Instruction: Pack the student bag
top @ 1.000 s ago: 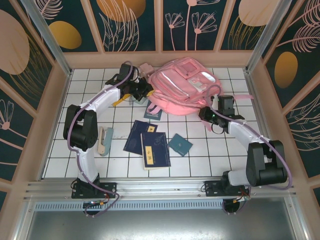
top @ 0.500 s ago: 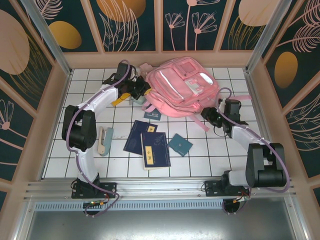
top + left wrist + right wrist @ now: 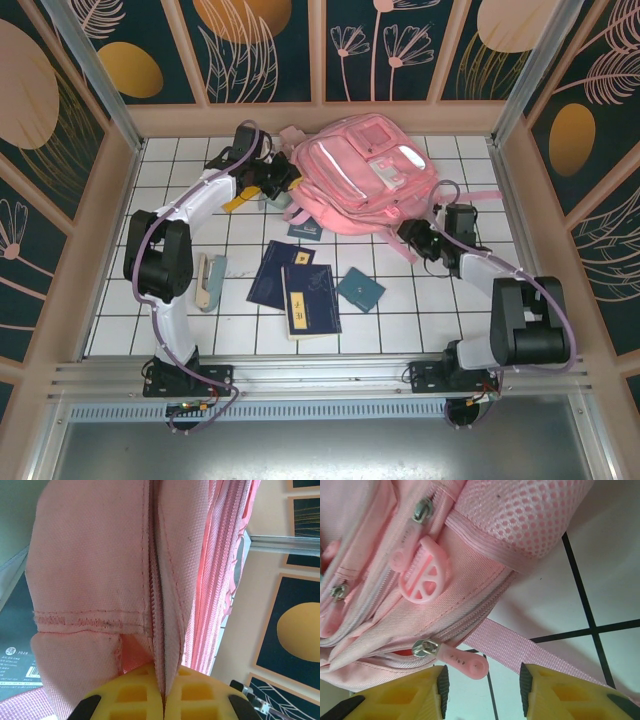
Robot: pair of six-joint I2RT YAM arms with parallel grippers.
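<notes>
The student bag (image 3: 365, 172), a large matte pink backpack, lies at the back middle of the tiled table. My left gripper (image 3: 284, 181) is at its left edge, and in the left wrist view the gripper (image 3: 164, 696) is shut on a fold of the bag's pink fabric (image 3: 100, 565) beside a seam. My right gripper (image 3: 414, 238) is at the bag's lower right corner. Seen from the right wrist, this gripper (image 3: 482, 687) is open. A pink zipper pull (image 3: 467, 663) hangs just above the gap, untouched. A pink strap (image 3: 530, 652) runs across the tiles behind it.
Two dark blue books (image 3: 280, 275) (image 3: 311, 301) and a small teal book (image 3: 360, 290) lie on the tiles in front of the bag. Another book (image 3: 305, 228) peeks from under the bag's near edge. A pale-green pencil case (image 3: 210, 280) lies left of them. Frame walls enclose the table.
My right gripper has opened and turned at the bag's lower right corner. The bag swung a little toward the front early on; the left gripper kept its grip.
</notes>
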